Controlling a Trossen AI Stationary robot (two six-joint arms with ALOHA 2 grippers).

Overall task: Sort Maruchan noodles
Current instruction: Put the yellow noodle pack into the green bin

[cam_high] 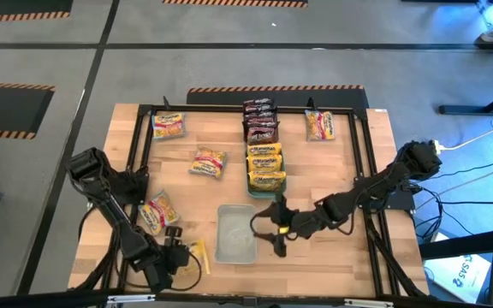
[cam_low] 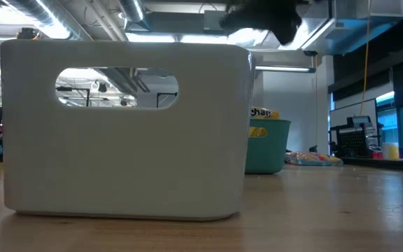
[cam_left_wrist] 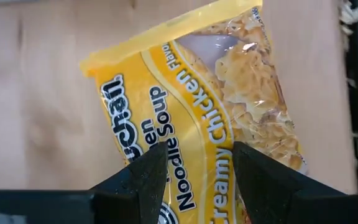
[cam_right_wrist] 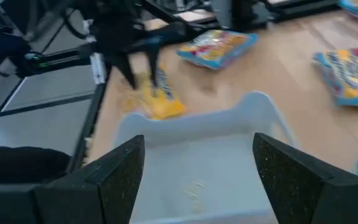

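**Left gripper reaching for a yellow packet near the sorting trays**

Left gripper (cam_left_wrist: 194,152) was just above a yellow packet (cam_left_wrist: 229,81) of Maruchan noodles. Its two dark fingers were parted above the crinkly film near one end, and the flat rectangle lay face up beneath it, on the wooden table (cam_high: 349,248). The glossy wrapper showed a printed label and a clear window over pale curled noodles.

Just ahead of this gripper lay a pale pink-yellow packet (cam_high: 157,210). Two more (cam_high: 209,162) (cam_high: 169,126) lay farther off, all flat and loose, apparently still unsorted.

Between the two grippers stood a clear tray (cam_high: 236,233), a smooth, round-cornered rectangle with nothing in it. It seemed meant for one of the remaining colours.

Right gripper (cam_high: 274,231) hung above this tray's right edge with its fingers wide apart and holding nothing, probably to steady or shift it. Beyond it a teal tray (cam_high: 251,182) held stacked yellow packets (cam_high: 265,167). Past that, a dark grey tray (cam_high: 245,135) held dark red-brown packets (cam_high: 261,120), each colour kept to its own tray. A fourth pink-yellow packet (cam_high: 319,126) lay loose beside that far tray.
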